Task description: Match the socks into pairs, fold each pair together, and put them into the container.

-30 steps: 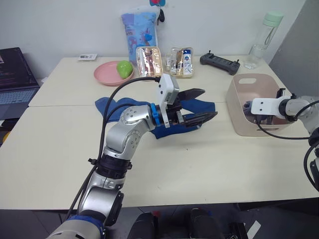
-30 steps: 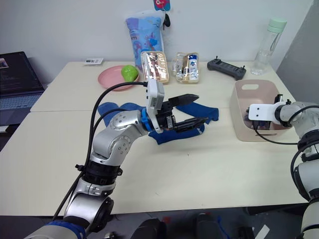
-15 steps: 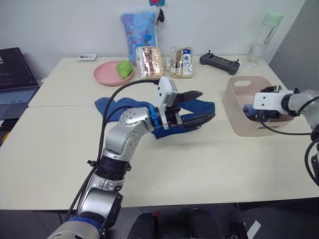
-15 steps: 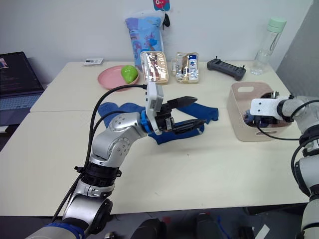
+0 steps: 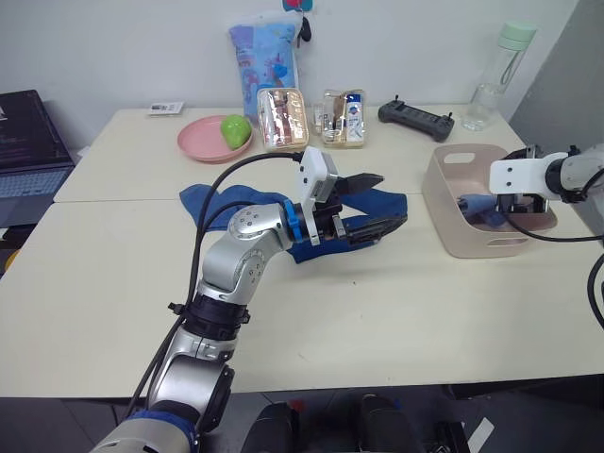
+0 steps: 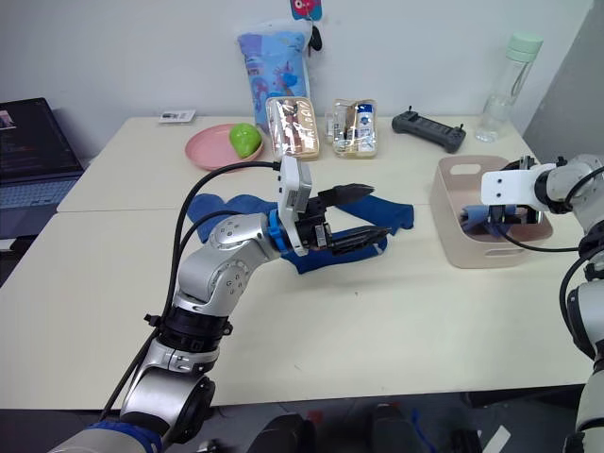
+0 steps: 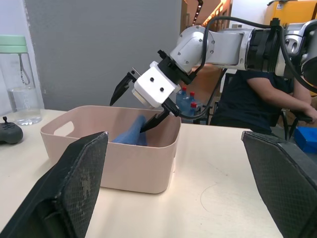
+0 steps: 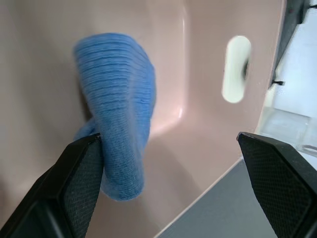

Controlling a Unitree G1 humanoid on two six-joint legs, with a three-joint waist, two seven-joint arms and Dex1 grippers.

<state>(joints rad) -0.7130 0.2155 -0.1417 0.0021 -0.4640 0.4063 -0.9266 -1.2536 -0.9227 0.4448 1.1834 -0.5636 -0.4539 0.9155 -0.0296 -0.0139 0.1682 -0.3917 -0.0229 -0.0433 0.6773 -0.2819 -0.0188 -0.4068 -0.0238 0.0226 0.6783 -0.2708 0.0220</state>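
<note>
The container [image 5: 451,223] stands at the table's right end with a folded light blue sock [image 7: 131,137] lying inside it. My right gripper [image 7: 136,105] hangs just over the tub's opening, open, with the sock [image 8: 122,110] beside one finger and not gripped. My left gripper [image 5: 393,198] is open and empty, hovering over the middle of the table above several dark blue socks [image 5: 211,202] spread under that arm; one more lies by the fingertips [image 6: 401,215].
Along the back of the table are a pink plate [image 5: 200,142] with a green fruit [image 5: 236,128], a patterned bag [image 5: 265,53], two snack pouches [image 5: 281,117], a black controller [image 5: 415,118] and a water bottle [image 5: 498,77]. A laptop [image 5: 28,156] sits far left. A person [image 7: 250,94] sits beyond the table.
The right gripper has gone from shut to open inside the container, let go of the light blue sock, and lifted toward the tub's right rim. The left arm has barely moved.
</note>
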